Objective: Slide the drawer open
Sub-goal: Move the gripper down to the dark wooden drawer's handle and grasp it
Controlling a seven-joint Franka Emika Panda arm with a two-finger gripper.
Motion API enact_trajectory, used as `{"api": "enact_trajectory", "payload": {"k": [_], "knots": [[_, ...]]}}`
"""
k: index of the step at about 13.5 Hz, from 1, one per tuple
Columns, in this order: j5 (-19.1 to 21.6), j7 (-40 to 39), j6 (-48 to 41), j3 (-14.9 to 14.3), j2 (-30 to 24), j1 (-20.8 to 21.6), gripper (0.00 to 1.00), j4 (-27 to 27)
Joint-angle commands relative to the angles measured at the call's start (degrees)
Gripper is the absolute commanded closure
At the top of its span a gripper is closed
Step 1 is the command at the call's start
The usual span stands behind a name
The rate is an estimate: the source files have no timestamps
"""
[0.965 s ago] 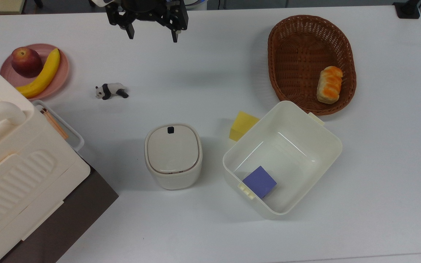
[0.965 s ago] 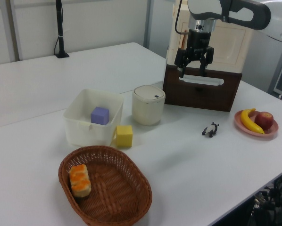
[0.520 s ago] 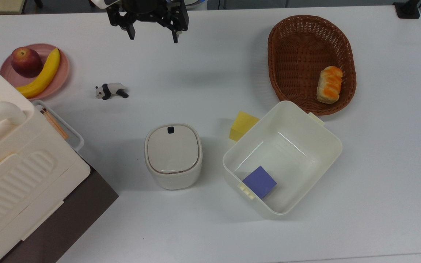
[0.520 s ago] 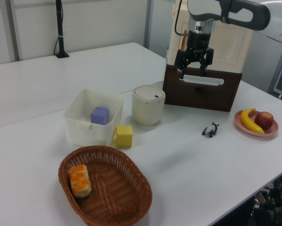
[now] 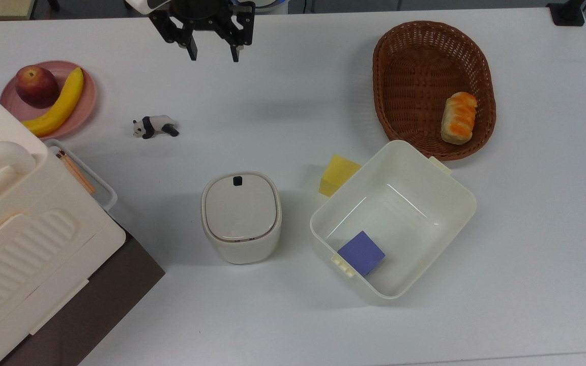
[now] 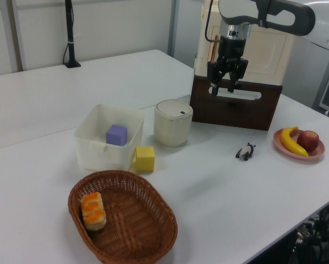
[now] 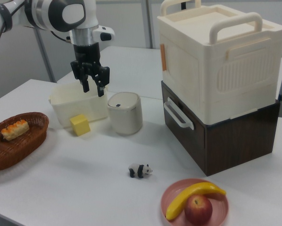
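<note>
Since the earlier frame: gripper (image 5: 210, 53) fingers narrowed, still apart, empty; drawer (image 7: 204, 136), shut, at 8 o'clock of top view; approach low, straddle its white handle (image 7: 178, 113), pull straight.

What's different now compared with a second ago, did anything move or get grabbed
The hand has narrowed its fingers above the table; it holds nothing. The drawer is shut as before, its white handle untouched. The panda, lidded bin, basket and fruit plate stayed put.
</note>
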Motion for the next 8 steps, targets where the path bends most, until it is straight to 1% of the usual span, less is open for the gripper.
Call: {"api": "enact_trajectory", "payload": {"k": [1, 2, 3, 5, 6, 7, 8], "knots": [[-1.1, -6.3, -0.2, -0.2, -1.0, -1.4, 0.41, -1.0], [-2.5, -9.8, 0.4, -0.2, 0.1, -2.1, 0.41, -0.8], [-4.5, -14.9, 2.6, -0.1, 1.4, -3.4, 0.41, -0.6], [-6.1, -21.9, 8.3, -0.1, 2.5, -5.8, 0.39, -1.1], [-8.2, -26.5, 11.2, -0.2, 3.9, -6.3, 0.39, -1.1], [-9.6, -28.9, 14.4, -0.2, 5.0, -6.7, 0.39, -1.3], [-11.9, -31.4, 17.4, -0.1, 6.5, -7.3, 0.39, -1.8]]}}
